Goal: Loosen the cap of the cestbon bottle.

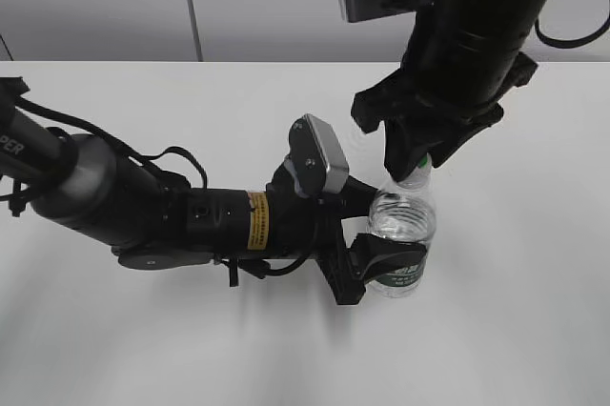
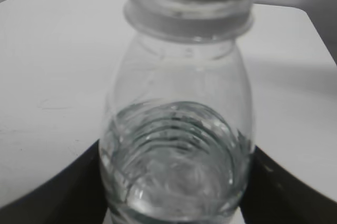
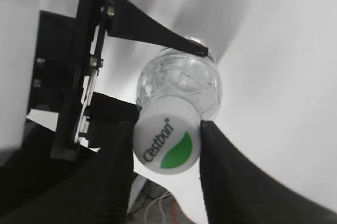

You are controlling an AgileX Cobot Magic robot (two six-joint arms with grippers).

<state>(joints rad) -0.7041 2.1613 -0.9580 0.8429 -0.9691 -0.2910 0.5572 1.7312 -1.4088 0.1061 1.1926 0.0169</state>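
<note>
The cestbon bottle stands upright on the white table, clear and ribbed, with a dark green label band low on its body. My left gripper is shut on the bottle's lower body; the left wrist view shows the bottle filling the gap between the black fingers. My right gripper comes down from above and is shut on the cap, a white round cap with a green patch and "Cestbon" lettering. In the right wrist view its fingers touch both sides of the cap.
The white table spreads around the bottle. A grey wall stands behind. My left arm lies low across the left of the table. My right arm hangs over the back right.
</note>
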